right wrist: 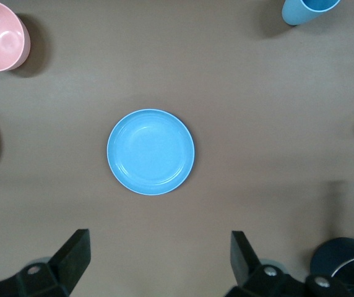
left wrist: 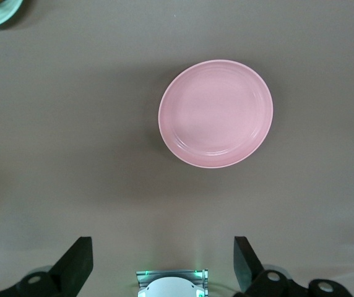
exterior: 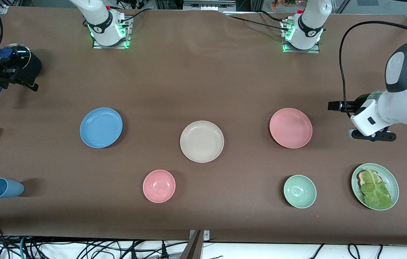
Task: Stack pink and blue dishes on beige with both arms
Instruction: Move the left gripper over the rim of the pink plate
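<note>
Pink plate [exterior: 290, 127] and blue plate [exterior: 101, 127] flank the beige plate [exterior: 202, 141] on the table [exterior: 203, 82]. My left gripper [left wrist: 161, 263] and right gripper [right wrist: 158, 260] hover wide open, empty. They look light, stiff, slick; I'd pinch each rim.

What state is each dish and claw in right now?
Blue plate: flat on table, empty.
Pink plate: flat on table, empty.
Beige plate: empty, nothing stacked.
Blue cup: tipped on its side.
Green plate: holds lettuce.
Left claw: open, empty.
Right claw: open, empty.
</note>
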Action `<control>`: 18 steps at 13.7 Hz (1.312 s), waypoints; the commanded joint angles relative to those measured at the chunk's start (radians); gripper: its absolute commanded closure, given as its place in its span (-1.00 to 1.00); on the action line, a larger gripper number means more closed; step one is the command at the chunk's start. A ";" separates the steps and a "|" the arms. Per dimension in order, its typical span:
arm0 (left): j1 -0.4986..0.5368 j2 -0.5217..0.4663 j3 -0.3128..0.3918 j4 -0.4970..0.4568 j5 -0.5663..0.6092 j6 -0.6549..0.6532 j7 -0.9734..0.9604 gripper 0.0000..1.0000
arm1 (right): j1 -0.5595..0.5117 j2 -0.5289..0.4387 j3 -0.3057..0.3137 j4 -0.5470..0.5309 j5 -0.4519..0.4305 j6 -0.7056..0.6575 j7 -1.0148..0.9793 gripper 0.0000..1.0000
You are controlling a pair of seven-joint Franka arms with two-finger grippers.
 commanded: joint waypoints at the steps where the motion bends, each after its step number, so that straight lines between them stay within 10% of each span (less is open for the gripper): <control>1: -0.002 0.070 0.005 0.039 -0.022 0.024 0.015 -1.00 | -0.004 -0.015 0.002 0.004 0.001 -0.018 -0.014 -1.00; 6: 0.016 0.176 0.004 0.007 -0.115 0.168 0.014 -1.00 | -0.004 -0.015 0.000 0.006 0.001 -0.017 -0.013 -1.00; 18: 0.061 -0.081 0.002 -0.636 -0.171 0.863 0.185 -1.00 | -0.004 -0.015 0.000 0.006 0.003 -0.026 -0.014 -1.00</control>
